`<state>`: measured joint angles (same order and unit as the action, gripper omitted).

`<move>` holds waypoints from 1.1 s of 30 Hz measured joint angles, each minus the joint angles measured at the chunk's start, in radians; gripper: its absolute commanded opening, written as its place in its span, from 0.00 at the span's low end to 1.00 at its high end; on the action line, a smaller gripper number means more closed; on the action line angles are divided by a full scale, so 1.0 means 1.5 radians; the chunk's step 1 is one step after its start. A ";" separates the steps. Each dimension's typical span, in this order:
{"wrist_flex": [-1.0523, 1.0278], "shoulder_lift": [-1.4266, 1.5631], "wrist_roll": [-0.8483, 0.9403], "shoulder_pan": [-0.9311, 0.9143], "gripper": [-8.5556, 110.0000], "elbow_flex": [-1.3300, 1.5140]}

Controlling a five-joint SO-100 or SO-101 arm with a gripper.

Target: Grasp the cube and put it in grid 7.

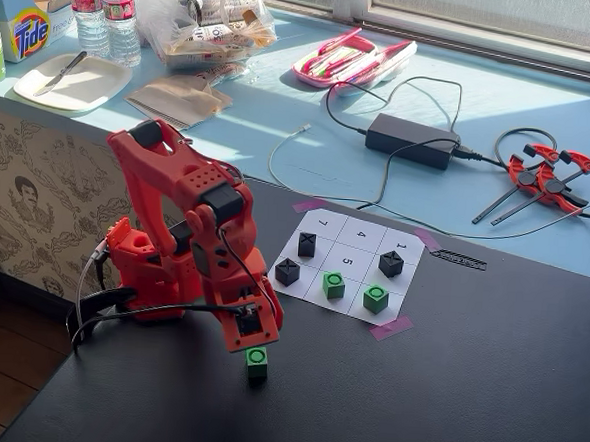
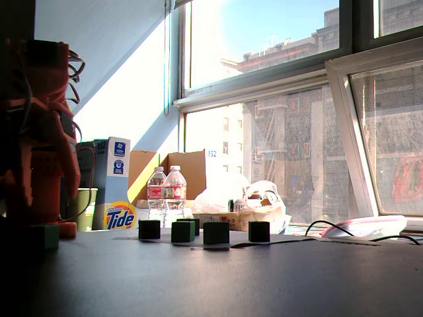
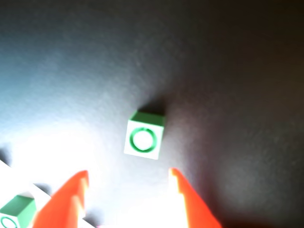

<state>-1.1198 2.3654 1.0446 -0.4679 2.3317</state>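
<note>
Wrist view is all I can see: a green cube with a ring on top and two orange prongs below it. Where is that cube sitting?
Observer: In a fixed view the cube sits on the dark table, just outside a white paper grid of nine numbered cells.
Operator: Is the square it should go to free?
Observer: Yes. grid 7, a corner cell, has nothing on it.
Operator: Is anything else on that paper?
Observer: Two more green cubes and three black cubes marked X, each in its own cell.
</note>
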 measured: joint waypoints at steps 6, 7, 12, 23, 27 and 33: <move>0.118 -0.019 0.017 -0.015 0.31 0.062; 0.137 -0.026 0.017 -0.016 0.31 0.075; 0.217 -0.056 0.017 -0.022 0.30 0.125; 0.260 -0.055 0.017 -0.012 0.07 0.157; 0.205 -0.004 -0.033 0.031 0.07 0.137; 0.013 0.090 -0.148 0.250 0.07 -0.028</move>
<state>-1.0999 2.5004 0.8222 -0.0936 2.2902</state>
